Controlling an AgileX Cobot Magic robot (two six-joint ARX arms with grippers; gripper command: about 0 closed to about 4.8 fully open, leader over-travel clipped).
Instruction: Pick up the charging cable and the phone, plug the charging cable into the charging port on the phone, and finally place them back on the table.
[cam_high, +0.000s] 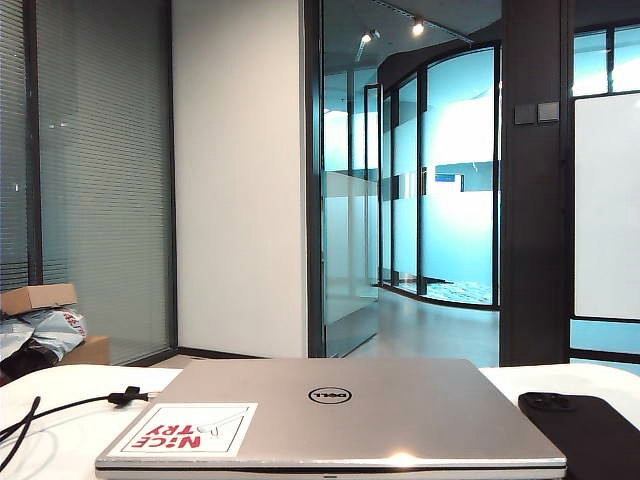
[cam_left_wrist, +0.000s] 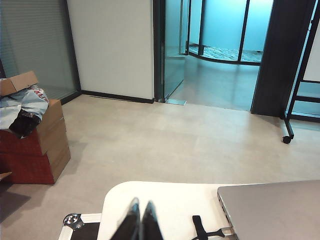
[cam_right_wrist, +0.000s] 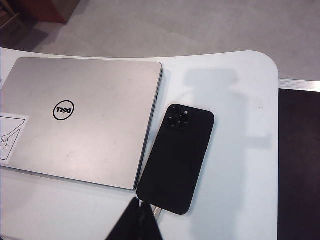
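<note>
Beside the closed laptop (cam_right_wrist: 82, 117), on its right-hand short edge, the phone (cam_right_wrist: 176, 157) is lying face down on the table (cam_right_wrist: 240, 100), camera bump pointing away from me. I am hovering my right gripper (cam_right_wrist: 135, 222) high above the table, fingers pressed together and holding nothing. On the laptop's other side I am keeping my left gripper (cam_left_wrist: 139, 222) high over the table, also closed and empty, with the charging cable (cam_left_wrist: 202, 231) lying below it; its black tie shows, and the cord is trailing off the laptop's left side toward the table edge (cam_high: 60, 408).

Neither thing is lifted yet, so I am judging this as the reach-and-grasp stage. To do it well I should be opening both sets of fingers before descending. For the phone, I should be taking it across its narrow width, clear of the laptop's edge, leaving the port end free. For the cable, I should be pinching close behind the plug so the tip stays stiff and aimable.
</note>
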